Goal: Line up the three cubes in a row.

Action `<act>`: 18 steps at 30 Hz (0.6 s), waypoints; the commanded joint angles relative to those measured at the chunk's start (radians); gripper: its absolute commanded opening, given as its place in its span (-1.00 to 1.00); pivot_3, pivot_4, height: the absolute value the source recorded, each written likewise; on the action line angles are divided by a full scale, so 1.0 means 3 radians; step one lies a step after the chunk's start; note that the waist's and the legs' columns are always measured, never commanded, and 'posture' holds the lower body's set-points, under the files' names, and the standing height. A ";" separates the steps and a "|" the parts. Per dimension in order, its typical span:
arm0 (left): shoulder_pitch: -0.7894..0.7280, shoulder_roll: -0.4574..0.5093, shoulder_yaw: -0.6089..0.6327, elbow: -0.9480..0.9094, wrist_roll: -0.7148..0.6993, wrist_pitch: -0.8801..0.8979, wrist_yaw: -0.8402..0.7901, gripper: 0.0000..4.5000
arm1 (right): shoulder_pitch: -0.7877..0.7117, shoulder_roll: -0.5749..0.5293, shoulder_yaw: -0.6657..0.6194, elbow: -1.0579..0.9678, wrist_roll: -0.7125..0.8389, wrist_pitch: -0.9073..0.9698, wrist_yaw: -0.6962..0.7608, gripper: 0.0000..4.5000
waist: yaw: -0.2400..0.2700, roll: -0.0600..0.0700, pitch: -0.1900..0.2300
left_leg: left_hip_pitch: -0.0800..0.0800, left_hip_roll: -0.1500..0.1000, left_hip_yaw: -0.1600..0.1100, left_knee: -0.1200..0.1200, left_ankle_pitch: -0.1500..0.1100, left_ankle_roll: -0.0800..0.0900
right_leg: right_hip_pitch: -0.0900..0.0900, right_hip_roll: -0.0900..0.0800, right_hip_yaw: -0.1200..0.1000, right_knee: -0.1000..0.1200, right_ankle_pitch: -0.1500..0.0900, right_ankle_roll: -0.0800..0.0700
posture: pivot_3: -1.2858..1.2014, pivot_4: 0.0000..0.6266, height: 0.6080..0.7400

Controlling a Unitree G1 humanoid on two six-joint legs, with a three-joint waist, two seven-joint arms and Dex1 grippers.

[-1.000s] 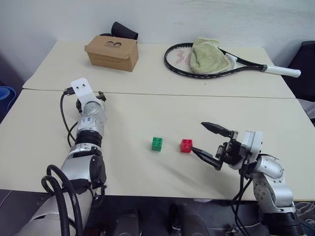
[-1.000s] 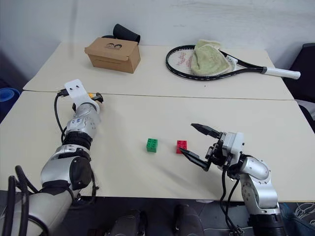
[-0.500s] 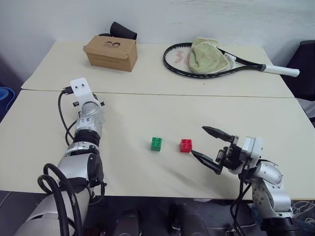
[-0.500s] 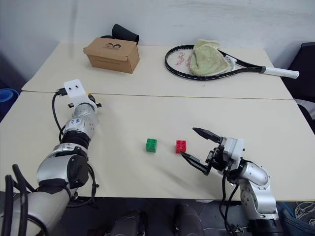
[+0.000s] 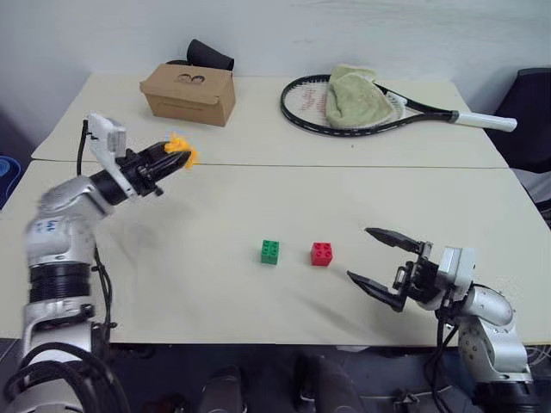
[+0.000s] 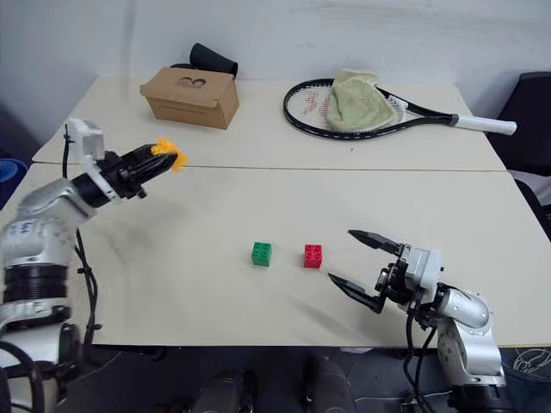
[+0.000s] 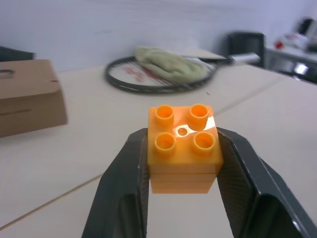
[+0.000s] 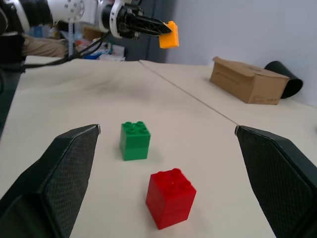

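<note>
Orange-yellow cube point(image 7: 183, 148) clamped in left gripper point(image 5: 176, 157); right gripper point(image 5: 383, 265) wide open.

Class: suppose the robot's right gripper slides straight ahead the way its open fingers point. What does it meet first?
Most likely the small red studded plastic cube, lying between the open fingers of the right gripper and nearer than the green cube.

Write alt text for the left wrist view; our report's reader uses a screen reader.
The left gripper is shut on an orange-yellow cube, studs toward the camera, above a cream table. Behind lie a tennis racket with a green towel on it and a cardboard box.
</note>
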 commanded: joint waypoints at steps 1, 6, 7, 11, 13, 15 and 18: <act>0.0240 0.0220 -0.0392 0.0088 0.0363 -0.0997 -0.1135 -0.34 | 0.0043 -0.0237 -0.0190 -0.0099 0.0135 0.0056 0.0228 1.00 | 0.0010 0.0010 -0.0001 | 0.0001 -0.0001 0.0001 0.0000 -0.0001 0.0001 | 0.0000 0.0000 -0.0001 -0.0003 -0.0001 -0.0001 | 0.03 -0.52 1.00; 0.0100 -0.0037 -0.0820 0.0775 0.0850 -0.2020 -0.1543 -0.34 | 0.0014 -0.0355 -0.0258 -0.0045 0.0117 0.0146 0.0246 1.00 | 0.0085 0.0011 -0.0001 | -0.0002 -0.0002 -0.0005 0.0002 -0.0003 0.0005 | 0.0000 -0.0007 0.0001 -0.0004 0.0000 -0.0001 | 0.03 -0.52 1.00; 0.0057 -0.0082 -0.0882 0.0877 0.0888 -0.2068 -0.1634 -0.34 | 0.0011 -0.0365 -0.0270 -0.0056 0.0123 0.0174 0.0231 1.00 | 0.0090 0.0011 -0.0001 | -0.0005 -0.0003 -0.0005 0.0003 -0.0004 0.0008 | -0.0001 -0.0007 0.0001 -0.0005 0.0000 -0.0001 | 0.03 -0.52 1.00; -0.0190 -0.0265 -0.0969 0.1260 0.0973 -0.2293 -0.1602 -0.34 | 0.0027 -0.0388 -0.0299 -0.0162 0.0119 0.0270 0.0180 1.00 | 0.0102 0.0010 -0.0001 | -0.0009 -0.0003 -0.0005 0.0006 -0.0008 0.0015 | 0.0000 -0.0009 0.0000 -0.0005 0.0000 0.0000 | 0.03 -0.52 1.00; -0.0296 -0.0325 -0.0995 0.1390 0.0998 -0.2309 -0.1574 -0.34 | 0.0056 -0.0392 -0.0327 -0.0242 0.0131 0.0325 0.0129 1.00 | 0.0112 0.0010 -0.0001 | -0.0008 -0.0005 -0.0003 0.0007 -0.0008 0.0016 | -0.0001 -0.0008 -0.0006 -0.0004 0.0001 0.0002 | 0.03 -0.52 1.00; -0.0337 -0.0343 -0.1022 0.1491 0.1027 -0.2342 -0.1635 -0.34 | 0.0073 -0.0387 -0.0343 -0.0278 0.0134 0.0355 0.0100 1.00 | 0.0113 0.0010 -0.0001 | -0.0007 -0.0006 -0.0002 0.0007 -0.0008 0.0018 | 0.0000 -0.0008 -0.0012 -0.0003 0.0002 0.0003 | 0.03 -0.52 1.00; -0.0368 -0.0378 -0.1050 0.1688 0.1055 -0.2437 -0.1701 -0.34 | 0.0100 -0.0370 -0.0360 -0.0317 0.0129 0.0380 0.0069 1.00 | 0.0087 0.0010 -0.0001 | -0.0006 -0.0006 0.0001 0.0007 -0.0009 0.0018 | -0.0001 -0.0007 -0.0015 -0.0003 0.0002 0.0004 | 0.03 -0.52 1.00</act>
